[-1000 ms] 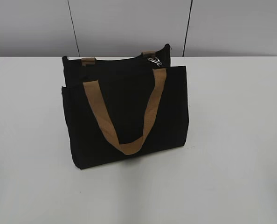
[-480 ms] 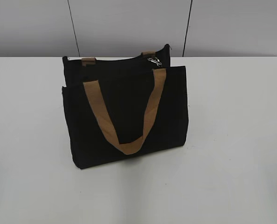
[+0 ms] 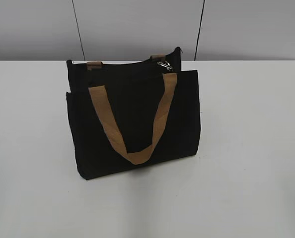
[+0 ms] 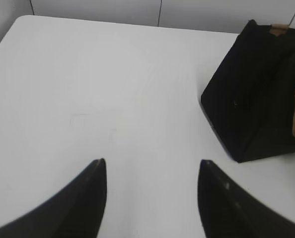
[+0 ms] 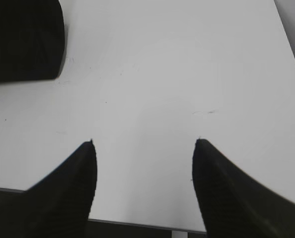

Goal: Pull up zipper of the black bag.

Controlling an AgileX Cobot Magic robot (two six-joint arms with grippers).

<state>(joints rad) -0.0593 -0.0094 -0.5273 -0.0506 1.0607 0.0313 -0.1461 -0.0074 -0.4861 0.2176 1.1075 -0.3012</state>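
Observation:
The black bag (image 3: 132,119) stands upright in the middle of the white table, a tan handle (image 3: 132,124) hanging down its front. The zipper's silver pull (image 3: 164,65) sits at the right end of the top edge. The bag also shows at the right of the left wrist view (image 4: 252,104) and the top left of the right wrist view (image 5: 23,39). My left gripper (image 4: 151,163) is open and empty above bare table, left of the bag. My right gripper (image 5: 143,143) is open and empty near the table's front edge, right of the bag. Neither gripper shows in the exterior view.
The white table (image 3: 257,148) spreads on all sides of the bag. A grey panelled wall (image 3: 137,25) stands behind it. The table's front edge (image 5: 137,224) shows below my right gripper.

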